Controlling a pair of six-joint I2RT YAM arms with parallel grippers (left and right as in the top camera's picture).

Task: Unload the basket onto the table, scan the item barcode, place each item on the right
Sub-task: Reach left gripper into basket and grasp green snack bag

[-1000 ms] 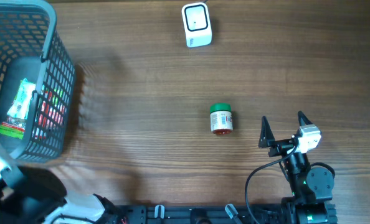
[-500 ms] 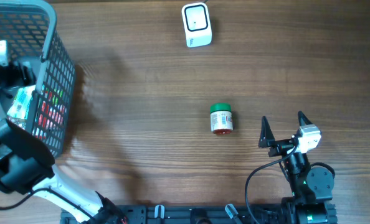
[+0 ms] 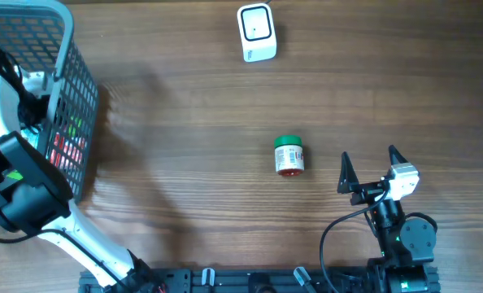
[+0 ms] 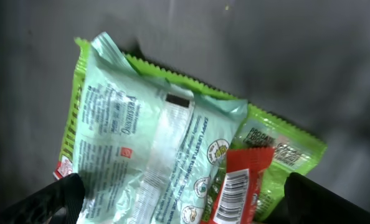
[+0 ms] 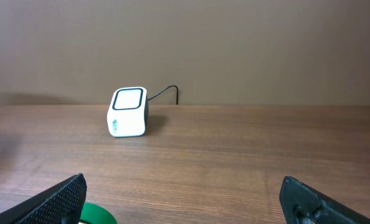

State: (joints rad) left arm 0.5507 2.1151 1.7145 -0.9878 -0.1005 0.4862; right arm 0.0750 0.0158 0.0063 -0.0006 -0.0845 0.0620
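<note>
green packet [image 4: 154, 143] flat on basket floor [image 4: 297, 62] | red packet [image 4: 238, 186] overlapping

Packets [image 4: 154, 143] in basket [image 3: 80, 122] at left, jar [image 3: 289, 155] mid-table, scanner [image 3: 256, 32] behind it.

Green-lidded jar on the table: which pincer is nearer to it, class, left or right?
Right. The right pincer stands open just to the right of the jar; the left pincer is far away, down inside the basket over snack packets.
</note>
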